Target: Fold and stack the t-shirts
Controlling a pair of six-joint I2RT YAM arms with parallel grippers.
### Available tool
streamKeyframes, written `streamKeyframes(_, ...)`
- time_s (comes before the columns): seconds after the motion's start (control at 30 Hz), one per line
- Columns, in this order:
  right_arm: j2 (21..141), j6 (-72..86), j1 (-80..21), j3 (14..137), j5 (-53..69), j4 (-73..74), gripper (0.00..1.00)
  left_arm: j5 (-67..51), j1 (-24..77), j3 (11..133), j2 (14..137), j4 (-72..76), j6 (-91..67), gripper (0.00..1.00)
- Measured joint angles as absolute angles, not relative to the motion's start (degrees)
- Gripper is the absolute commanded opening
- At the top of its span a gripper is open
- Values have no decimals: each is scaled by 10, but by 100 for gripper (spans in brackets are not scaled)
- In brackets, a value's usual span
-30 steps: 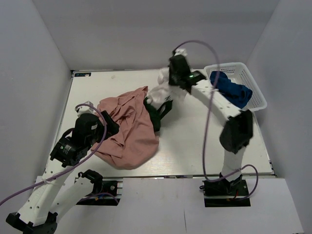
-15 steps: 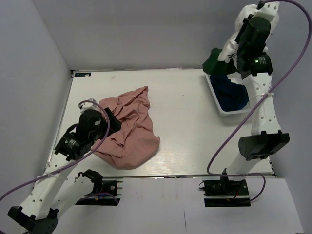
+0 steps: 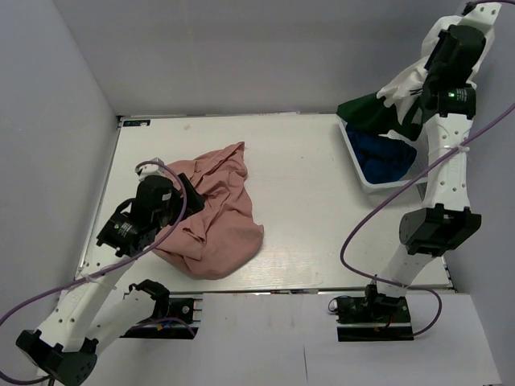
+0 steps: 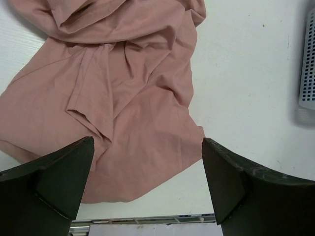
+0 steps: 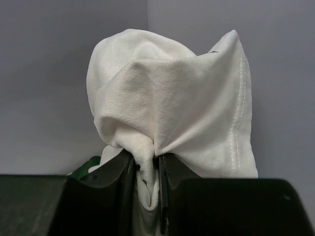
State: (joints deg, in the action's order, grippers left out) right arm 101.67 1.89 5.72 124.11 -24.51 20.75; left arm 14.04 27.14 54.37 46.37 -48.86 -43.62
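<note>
The dusty-pink t-shirt (image 3: 217, 217) lies crumpled on the left half of the table and fills the left wrist view (image 4: 113, 88). My left gripper (image 3: 190, 198) hovers over its left part, open and empty (image 4: 147, 146). My right gripper (image 3: 452, 29) is raised high at the back right, shut on a bunch of the white t-shirt (image 5: 167, 103). That shirt (image 3: 401, 84), with a dark green part, hangs down over the basket. The royal-blue t-shirt (image 3: 388, 154) lies inside the basket.
The white mesh basket (image 3: 360, 172) stands at the table's back right corner; its edge shows in the left wrist view (image 4: 308, 64). Grey walls enclose the table on three sides. Bare white table (image 3: 310, 201) lies between the pink shirt and the basket.
My right gripper has carried the white shirt from the table's middle up and to the back right, above the basket. My left gripper has shifted slightly over the pink shirt.
</note>
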Motion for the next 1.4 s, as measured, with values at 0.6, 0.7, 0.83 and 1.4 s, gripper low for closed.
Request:
streamKeyframes(0.6, 913, 30, 100, 1116, -163, 169, 0, 106, 271, 529, 504, -448, -434, 100)
streamKeyframes(0.7, 911, 44, 100, 1008, -130, 139, 0, 104, 271, 529, 504, -448, -434, 100)
streamKeyframes(0.83, 932, 65, 96, 876, -101, 130, 0, 105, 271, 529, 502, -451, -434, 100)
streamKeyframes(1.4, 1065, 130, 58, 854, -149, 184, 73, 119, 271, 533, 502, -502, -464, 100)
